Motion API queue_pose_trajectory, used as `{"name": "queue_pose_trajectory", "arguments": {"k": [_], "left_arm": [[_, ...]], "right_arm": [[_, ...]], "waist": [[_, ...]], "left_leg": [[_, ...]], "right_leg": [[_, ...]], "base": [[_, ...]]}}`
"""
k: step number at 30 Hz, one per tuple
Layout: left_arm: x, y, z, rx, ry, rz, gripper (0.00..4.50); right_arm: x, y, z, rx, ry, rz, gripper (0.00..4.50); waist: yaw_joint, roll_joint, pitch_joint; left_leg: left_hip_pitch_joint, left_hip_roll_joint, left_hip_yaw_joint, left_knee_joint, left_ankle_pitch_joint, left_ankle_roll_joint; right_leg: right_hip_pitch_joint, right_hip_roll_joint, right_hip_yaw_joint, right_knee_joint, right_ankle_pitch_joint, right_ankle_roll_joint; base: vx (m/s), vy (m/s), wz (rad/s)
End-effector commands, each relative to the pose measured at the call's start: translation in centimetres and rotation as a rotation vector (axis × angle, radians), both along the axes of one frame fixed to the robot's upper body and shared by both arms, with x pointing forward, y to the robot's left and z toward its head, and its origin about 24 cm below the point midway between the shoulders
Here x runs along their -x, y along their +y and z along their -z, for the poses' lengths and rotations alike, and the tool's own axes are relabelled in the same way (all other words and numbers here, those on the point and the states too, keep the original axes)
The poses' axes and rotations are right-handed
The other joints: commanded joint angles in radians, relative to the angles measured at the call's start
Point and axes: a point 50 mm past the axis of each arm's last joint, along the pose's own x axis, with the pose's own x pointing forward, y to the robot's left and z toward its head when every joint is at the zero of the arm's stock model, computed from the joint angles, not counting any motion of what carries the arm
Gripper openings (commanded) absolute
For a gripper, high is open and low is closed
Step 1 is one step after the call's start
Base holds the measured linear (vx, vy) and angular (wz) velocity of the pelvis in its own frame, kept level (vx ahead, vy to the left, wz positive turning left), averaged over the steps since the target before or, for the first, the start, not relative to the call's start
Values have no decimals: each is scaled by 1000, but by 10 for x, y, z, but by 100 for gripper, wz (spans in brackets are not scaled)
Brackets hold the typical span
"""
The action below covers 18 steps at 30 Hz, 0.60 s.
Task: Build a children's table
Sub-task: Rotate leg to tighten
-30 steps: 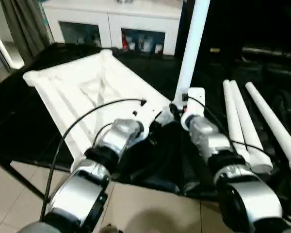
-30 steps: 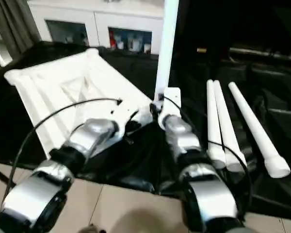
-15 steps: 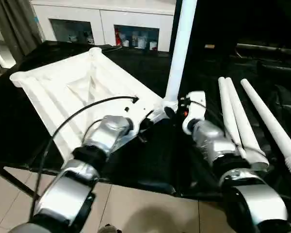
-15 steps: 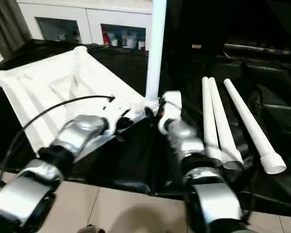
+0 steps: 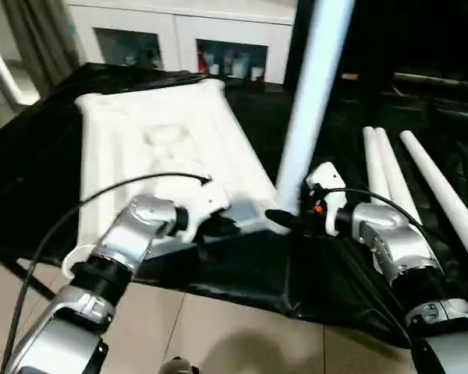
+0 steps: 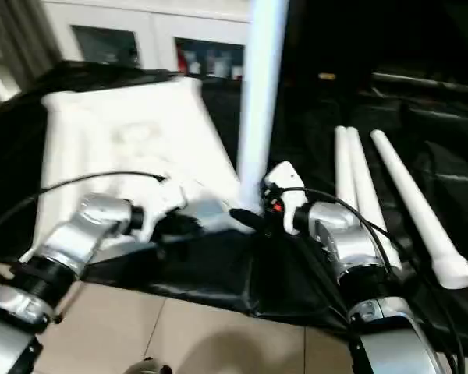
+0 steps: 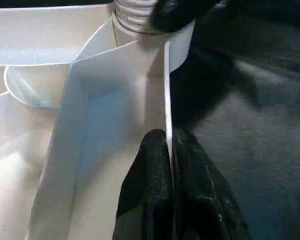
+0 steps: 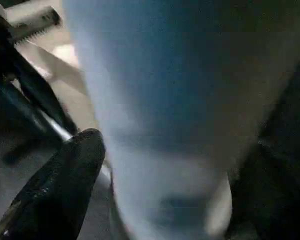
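The left gripper is pinched on the thin rim of the tabletop, one black finger on each side of the wall, at the near edge. Just beside it, the right gripper stands spread around the foot of the upright leg, which sits in the near corner socket and points straight up. Beyond, the tabletop lies underside up, its long axis now running away from the robot; a second ago it lay askew, turned toward the left. Right of the right gripper, three spare legs lie side by side on the black cloth.
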Motion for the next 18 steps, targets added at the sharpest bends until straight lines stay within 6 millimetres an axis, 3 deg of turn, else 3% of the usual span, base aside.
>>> {"name": "queue_pose_trajectory", "arguments": {"k": [1, 6, 8, 16, 18], "left_arm": [[0, -9, -12, 31, -40, 48, 0], [1, -7, -13, 30, -39, 46, 0], [1, -7, -12, 28, -38, 41, 0], [2, -7, -12, 28, -35, 37, 0], [2, -6, -12, 27, -32, 36, 0]], "right_arm": [[1, -1, -2, 14, 0, -17, 409], [4, 0, 0, 12, 13, -36, 394], [6, -1, 3, 27, 22, -45, 359], [6, 0, 4, 24, 26, -42, 319], [6, 0, 5, 28, 28, -41, 290]], "waist": [[-5, 2, -72], [-6, 0, -75], [-6, 1, -75], [-5, 5, -75], [-5, 2, -76]], "left_leg": [[11, 29, -4, -71, -212, 28], [9, 27, -4, -68, -176, 35], [9, 26, -3, -68, -176, 36], [11, 26, -4, -68, -183, 33], [11, 26, -3, -67, -178, 34]], "right_leg": [[57, -61, 54, -75, -150, -226], [58, -59, 53, -70, -105, -227], [58, -59, 53, -70, -99, -230], [58, -59, 53, -71, -111, -228], [59, -58, 53, -70, -99, -229]], "base": [[0, 0, 0], [0, 0, 0], [0, 0, 0], [0, 0, 0], [0, 0, 0]]}}
